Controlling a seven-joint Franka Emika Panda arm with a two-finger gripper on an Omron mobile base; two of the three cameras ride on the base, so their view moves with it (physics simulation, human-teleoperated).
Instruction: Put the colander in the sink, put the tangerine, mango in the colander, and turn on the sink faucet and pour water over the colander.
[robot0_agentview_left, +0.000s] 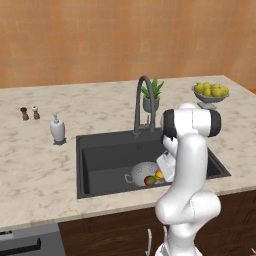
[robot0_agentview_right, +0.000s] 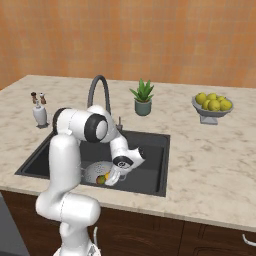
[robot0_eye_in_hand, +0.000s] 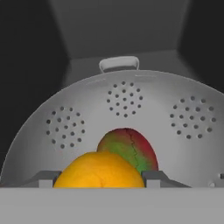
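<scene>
The colander (robot0_eye_in_hand: 118, 113) sits on the floor of the sink (robot0_agentview_left: 100, 155), toward its front middle, one loop handle pointing at the back wall. Inside it lie the mango (robot0_eye_in_hand: 131, 148) and the tangerine (robot0_eye_in_hand: 99, 171), touching, the tangerine in front in the hand view. The gripper (robot0_eye_in_hand: 99, 179) is lowered into the colander with a fingertip on each side of the tangerine, pinching it.

From the base views the arm covers much of the colander; the fruit shows as small patches of colour at its rim, and the gripper's fingers are hard to make out there.

The sink faucet (robot0_agentview_left: 142, 102) arches over the basin from the back edge. On the counter (robot0_agentview_left: 35, 165) stand a soap dispenser (robot0_agentview_left: 57, 129), two small shakers (robot0_agentview_left: 29, 113), a potted plant (robot0_agentview_right: 143, 98) and a footed dish of yellow-green fruit (robot0_agentview_right: 212, 106).
</scene>
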